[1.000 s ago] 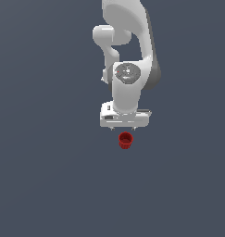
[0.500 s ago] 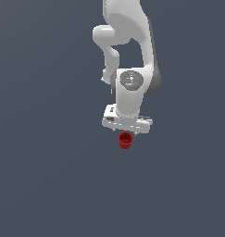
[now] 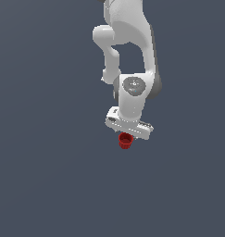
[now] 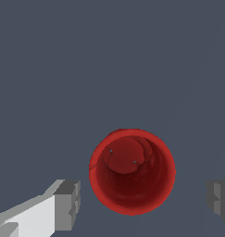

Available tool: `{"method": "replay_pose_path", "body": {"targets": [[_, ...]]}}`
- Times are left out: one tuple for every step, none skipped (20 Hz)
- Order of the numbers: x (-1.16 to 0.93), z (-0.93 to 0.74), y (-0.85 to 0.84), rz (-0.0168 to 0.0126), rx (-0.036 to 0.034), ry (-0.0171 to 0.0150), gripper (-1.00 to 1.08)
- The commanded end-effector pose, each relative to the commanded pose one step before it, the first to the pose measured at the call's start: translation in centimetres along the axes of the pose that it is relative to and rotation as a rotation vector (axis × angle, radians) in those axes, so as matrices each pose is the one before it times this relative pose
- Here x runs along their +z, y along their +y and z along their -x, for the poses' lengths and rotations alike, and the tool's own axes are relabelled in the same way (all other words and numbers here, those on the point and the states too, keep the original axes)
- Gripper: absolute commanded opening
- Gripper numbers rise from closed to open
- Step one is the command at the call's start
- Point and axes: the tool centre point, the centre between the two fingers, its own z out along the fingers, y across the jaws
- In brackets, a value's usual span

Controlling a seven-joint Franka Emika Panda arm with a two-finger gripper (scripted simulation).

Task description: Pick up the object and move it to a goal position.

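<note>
The object is a small red cup [image 3: 125, 140] with a hollow top, standing upright on the flat grey surface just below the white hand of the arm. In the wrist view I look straight down into the cup [image 4: 132, 171], which lies between my two grey fingertips [image 4: 67, 205] with clear gaps on both sides. My gripper [image 4: 144, 201] is open and touches nothing. In the exterior view the gripper [image 3: 128, 134] hangs directly over the cup, its fingers mostly hidden behind the hand.
Only the uniform dark grey floor [image 3: 49, 176] surrounds the cup. The white arm [image 3: 128, 55] rises above it toward the top of the exterior view.
The hand has turned about its vertical axis and come down closer over the cup. The cup has stayed where it was.
</note>
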Motion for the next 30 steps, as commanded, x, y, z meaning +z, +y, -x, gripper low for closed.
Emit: {"method": "replay_pose_path", "body": {"targets": [[0.325,-0.009,-0.117,0.00075,0.03203,0.00459,1.00],[0.101,0.005,-0.036,0.00025,0.00923,0.00124,1.00],[0.087,0.004,-0.031,0.00021,0.00801,0.00109,1.00],[0.074,0.005,-0.028,0.00017,0.00674,0.00092,1.00],[0.060,0.003,-0.020,0.00014,0.00556,0.00076,1.00],[0.047,0.004,-0.018,0.00010,0.00427,0.00059,1.00],[0.033,0.003,-0.013,0.00007,0.00306,0.00042,1.00],[0.020,0.002,-0.009,0.00004,0.00181,0.00025,1.00],[0.006,-0.002,0.001,0.00002,0.00068,0.00009,1.00],[-0.025,0.015,0.005,0.00007,-0.00423,-0.00084,1.00],[0.040,0.002,-0.001,0.00000,0.00000,0.00000,1.00],[0.118,0.005,-0.004,0.00000,0.00000,0.00000,1.00],[0.197,0.009,-0.006,0.00000,0.00000,0.00000,1.00],[0.268,-0.009,0.027,0.00000,0.00068,0.00013,1.00],[0.352,0.018,-0.010,0.00000,0.00000,0.00000,1.00],[0.421,0.001,0.024,0.00000,0.00068,0.00013,1.00],[0.502,0.028,-0.013,0.00000,0.00000,0.00000,1.00],[0.564,0.002,0.036,0.00001,0.00096,0.00019,1.00],[0.592,0.034,-0.014,0.00000,0.00000,0.00000,1.00],[0.507,-0.003,0.036,0.00001,0.00096,0.00019,1.00],[0.439,0.019,-0.015,0.00000,0.00000,0.00000,1.00],[0.355,-0.013,0.019,-0.00001,0.00068,0.00013,1.00],[0.284,-0.002,-0.019,0.00000,0.00000,0.00000,1.00],[0.206,-0.014,-0.022,0.00000,0.00000,0.00000,1.00],[0.127,-0.025,-0.024,0.00000,0.00000,0.00000,1.00],[0.056,-0.029,-0.022,0.00000,0.00000,0.00000,1.00],[0.010,-0.014,-0.009,0.00000,0.00000,0.00000,1.00],[0.000,0.000,0.000,0.00000,0.00000,0.00000,-1.00],[0.000,0.000,0.000,0.00000,0.00000,0.00000,-1.00],[0.000,0.000,0.000,0.00000,0.00000,0.00000,-1.00]]}}
